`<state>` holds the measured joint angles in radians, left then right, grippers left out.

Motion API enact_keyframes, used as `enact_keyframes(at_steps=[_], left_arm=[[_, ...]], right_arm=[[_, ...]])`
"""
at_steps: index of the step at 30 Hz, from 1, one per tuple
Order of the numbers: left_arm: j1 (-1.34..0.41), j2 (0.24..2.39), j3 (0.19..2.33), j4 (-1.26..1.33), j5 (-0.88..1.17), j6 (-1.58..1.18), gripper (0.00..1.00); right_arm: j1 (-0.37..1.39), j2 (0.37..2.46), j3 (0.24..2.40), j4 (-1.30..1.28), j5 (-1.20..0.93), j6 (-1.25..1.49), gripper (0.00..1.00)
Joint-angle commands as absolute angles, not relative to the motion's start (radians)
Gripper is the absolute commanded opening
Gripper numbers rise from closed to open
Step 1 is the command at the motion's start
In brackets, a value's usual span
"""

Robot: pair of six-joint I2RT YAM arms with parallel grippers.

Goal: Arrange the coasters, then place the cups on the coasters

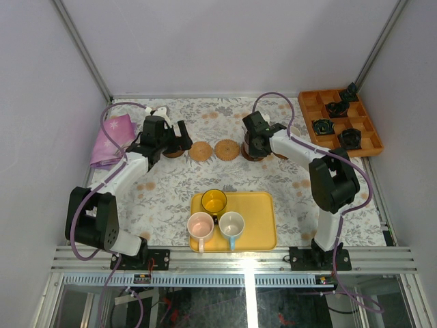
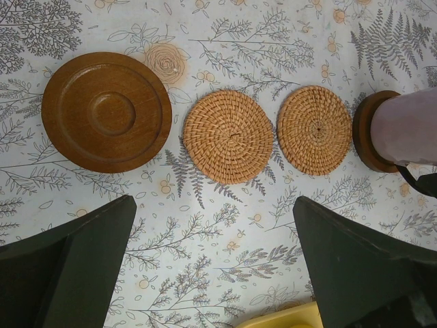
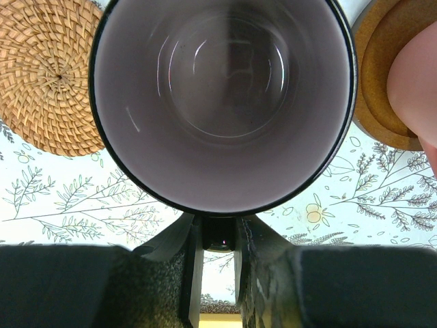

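Observation:
Several coasters lie in a row. A dark brown coaster [image 2: 106,111] is on the left, with two tan woven coasters [image 2: 229,137] [image 2: 314,130] to its right. A purple-grey cup [image 3: 222,102] sits over another dark coaster [image 2: 365,130]; I cannot tell whether it touches. My right gripper [image 3: 220,232] is shut on that cup's handle. Further right, a cream-pink cup [image 3: 416,82] stands on a brown coaster [image 3: 382,89]. My left gripper [image 2: 213,225] hangs open over bare cloth just in front of the row. Yellow [image 1: 214,201], pink [image 1: 200,224] and light blue [image 1: 231,223] cups stand on the tray.
The yellow tray [image 1: 263,229] lies at the near middle. An orange compartment box [image 1: 311,102] with black objects is at the back right. A purple cloth [image 1: 113,140] lies at the back left. Grey walls enclose the table.

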<state>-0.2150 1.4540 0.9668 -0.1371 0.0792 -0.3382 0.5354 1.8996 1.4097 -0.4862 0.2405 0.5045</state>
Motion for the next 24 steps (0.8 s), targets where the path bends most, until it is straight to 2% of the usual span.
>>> enact_keyframes(at_steps=[1, 4, 6, 18, 21, 24], left_arm=[[-0.212, 1.458, 0.997, -0.133, 0.084, -0.327, 1.00], [-0.213, 1.459, 0.996, -0.130, 0.084, -0.326, 1.00], [-0.212, 1.462, 0.996, -0.129, 0.084, -0.328, 1.00], [-0.213, 1.454, 0.993, -0.127, 0.077, -0.327, 1.00], [-0.213, 1.449, 0.992, -0.129, 0.079, -0.328, 1.00], [-0.213, 1.444, 0.992, -0.131, 0.079, -0.327, 1.00]], right_arm=[[0.531, 1.882, 1.461, -0.448, 0.243, 0.513, 0.24], [0.531, 1.882, 1.460, -0.448, 0.243, 0.514, 0.46], [0.531, 1.881, 1.459, -0.448, 0.244, 0.513, 0.54], [0.532, 1.852, 1.439, -0.480, 0.238, 0.523, 0.63], [0.533, 1.816, 1.400, -0.488, 0.239, 0.541, 0.69], [0.534, 1.756, 1.334, -0.479, 0.242, 0.550, 0.81]])
